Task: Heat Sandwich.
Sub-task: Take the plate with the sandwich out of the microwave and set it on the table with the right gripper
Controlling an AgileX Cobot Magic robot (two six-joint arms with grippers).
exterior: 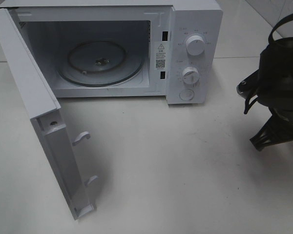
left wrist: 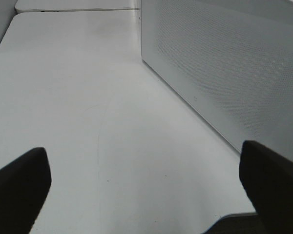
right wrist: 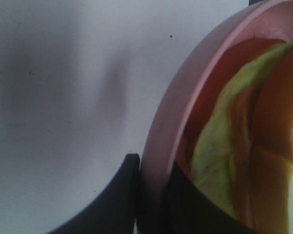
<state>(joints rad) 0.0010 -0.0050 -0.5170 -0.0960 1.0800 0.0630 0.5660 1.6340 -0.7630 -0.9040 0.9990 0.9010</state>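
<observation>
- The right gripper is pinched tight on the rim of the pink plate, one finger on each side of the rim — low in the right wrist picture.
- The sandwich lies on that plate, just past the gripper, filling the right side of that picture. You can see its green lettuce and red-brown filling.
- I think the step now is to carry the plate to the microwave. Keep the plate flat and go slow, so the sandwich does not slide off.
- In the high picture the right arm is at the right edge; the plate itself is hidden there.
- The left gripper is wide open and holds nothing, over the bare surface.
- Farther back, the door hangs open on the left, and the glass tray inside is bare — aim for its middle.
</observation>
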